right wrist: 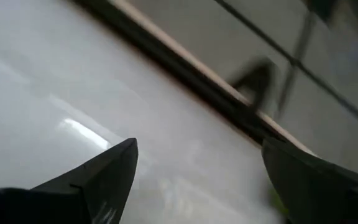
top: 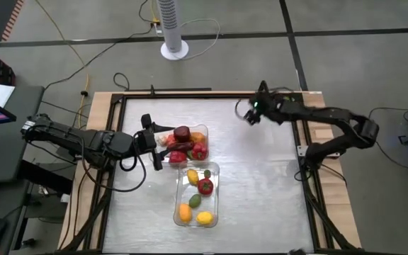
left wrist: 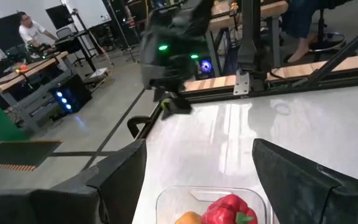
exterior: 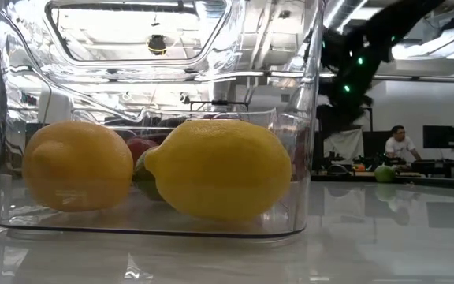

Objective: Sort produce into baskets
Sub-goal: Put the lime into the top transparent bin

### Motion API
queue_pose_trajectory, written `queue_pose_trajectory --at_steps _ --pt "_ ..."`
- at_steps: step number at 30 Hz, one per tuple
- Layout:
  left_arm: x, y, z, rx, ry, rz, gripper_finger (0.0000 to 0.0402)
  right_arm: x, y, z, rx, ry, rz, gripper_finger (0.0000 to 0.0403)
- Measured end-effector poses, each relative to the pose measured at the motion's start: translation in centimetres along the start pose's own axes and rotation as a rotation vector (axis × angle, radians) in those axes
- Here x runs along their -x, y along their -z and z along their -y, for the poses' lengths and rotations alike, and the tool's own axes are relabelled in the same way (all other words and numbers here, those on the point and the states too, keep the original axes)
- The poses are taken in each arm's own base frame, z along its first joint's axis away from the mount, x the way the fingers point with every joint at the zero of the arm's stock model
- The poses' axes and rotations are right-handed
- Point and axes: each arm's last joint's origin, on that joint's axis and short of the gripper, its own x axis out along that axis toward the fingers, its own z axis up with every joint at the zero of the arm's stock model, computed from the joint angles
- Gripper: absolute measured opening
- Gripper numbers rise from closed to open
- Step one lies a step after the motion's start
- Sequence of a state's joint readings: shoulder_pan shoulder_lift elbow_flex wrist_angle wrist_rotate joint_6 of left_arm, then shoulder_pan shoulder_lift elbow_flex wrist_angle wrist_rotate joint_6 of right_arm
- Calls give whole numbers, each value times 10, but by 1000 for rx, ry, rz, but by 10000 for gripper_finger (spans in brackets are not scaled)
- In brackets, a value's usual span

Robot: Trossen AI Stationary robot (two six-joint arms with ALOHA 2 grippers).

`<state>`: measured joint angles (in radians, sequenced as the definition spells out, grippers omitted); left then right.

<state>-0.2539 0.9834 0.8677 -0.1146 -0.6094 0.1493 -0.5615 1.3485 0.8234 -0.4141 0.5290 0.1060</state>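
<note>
Two clear baskets stand mid-table. The far basket [top: 202, 131] holds red and dark maroon produce [top: 181, 134]. The near basket [top: 214, 170] holds yellow, red, green and orange pieces; the low view shows its lemon [exterior: 219, 167] and an orange piece [exterior: 77, 166]. My left gripper [top: 152, 142] is open and empty at the far basket's left side, above a red pepper [left wrist: 229, 208]. My right gripper [top: 250, 115] is open and empty, raised near the far edge. A green piece [exterior: 385, 173] lies on the table there, and its edge shows beside a finger [right wrist: 278, 202].
A black frame rail [top: 211, 92] runs along the table's far edge, and wooden borders [top: 101, 106] run along the sides. Bare table [top: 261, 184] lies to the right of the baskets. A person sits in the room beyond [exterior: 400, 142].
</note>
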Motion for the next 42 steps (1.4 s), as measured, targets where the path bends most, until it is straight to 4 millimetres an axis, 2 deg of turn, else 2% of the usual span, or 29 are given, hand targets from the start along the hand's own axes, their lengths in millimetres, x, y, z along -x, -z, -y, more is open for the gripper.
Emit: queue_pose_trajectory --at_steps 5,10,13,17,24,28,36,42 --pt "0 0 0 -4 0 0 280 -37 9 49 -125 142 -162 369" --pt "0 0 0 -6 0 0 280 -65 12 85 -204 163 -325 368" --pt "0 0 0 -8 0 0 280 -77 5 90 -214 143 -367 365" --pt "0 0 0 -8 0 -1 280 -92 0 88 -165 200 -448 359" --pt "0 1 0 -16 1 -6 280 -109 -7 89 -64 310 -635 358" --pt "0 1 0 -16 1 -6 280 -118 -12 88 -35 315 -700 358" --pt "0 1 0 -17 2 -7 280 -142 1 96 -16 330 -889 358" --pt "0 1 0 -18 1 -9 280 -152 4 96 10 344 -908 357"
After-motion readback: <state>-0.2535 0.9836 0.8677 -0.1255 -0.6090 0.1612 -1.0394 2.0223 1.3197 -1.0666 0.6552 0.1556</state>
